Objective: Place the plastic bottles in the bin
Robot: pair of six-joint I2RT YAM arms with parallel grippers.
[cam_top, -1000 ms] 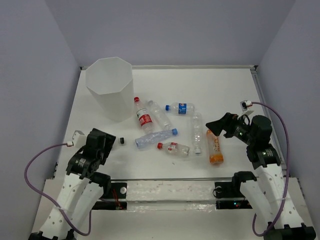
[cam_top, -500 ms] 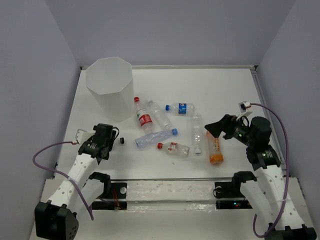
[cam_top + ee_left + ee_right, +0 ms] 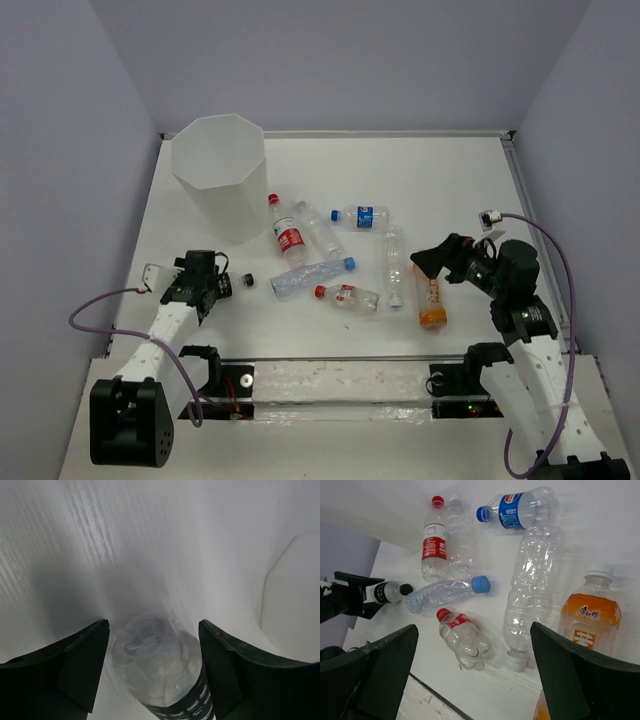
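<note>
My left gripper [image 3: 215,286] is open and low on the table, its jaws on either side of a small clear bottle with a black cap [image 3: 244,281] and dark label [image 3: 160,672]. The white bin [image 3: 220,175] stands at the back left. Several bottles lie mid-table: red-labelled [image 3: 287,232], clear [image 3: 318,230], blue-labelled [image 3: 364,216], long clear with white cap [image 3: 392,262], blue-capped crushed [image 3: 312,276], small red-capped [image 3: 348,297], orange-labelled [image 3: 431,296]. My right gripper [image 3: 432,262] is open and empty above the orange bottle [image 3: 587,620].
The bin wall [image 3: 295,600] shows at the right of the left wrist view. A raised rail [image 3: 517,190] runs along the table's right edge. In the right wrist view the small red-capped bottle [image 3: 465,640] lies beyond the jaws, near the table's front edge.
My left arm has stretched out and dropped low, bringing its open jaws down around the black-capped bottle. My right gripper has sunk slightly.
</note>
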